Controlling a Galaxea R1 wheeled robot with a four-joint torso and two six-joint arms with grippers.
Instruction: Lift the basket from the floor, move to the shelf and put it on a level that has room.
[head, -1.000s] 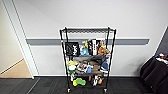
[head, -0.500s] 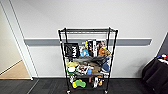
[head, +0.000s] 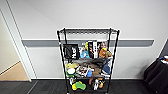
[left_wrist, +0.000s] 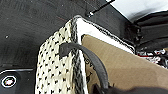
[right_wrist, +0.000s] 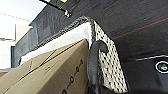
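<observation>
Shelf (head: 87, 60) mid-frame, top level (head: 88, 31) bare, lower tiers crammed; basket (left_wrist: 56, 70) off floor (left_wrist: 27, 27); claw states unclear.

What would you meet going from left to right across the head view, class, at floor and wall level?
Tan wooden flooring → white door frame → black wire shelf holding assorted items, with its top level bare → dark cloth-covered object at the right edge.
</observation>
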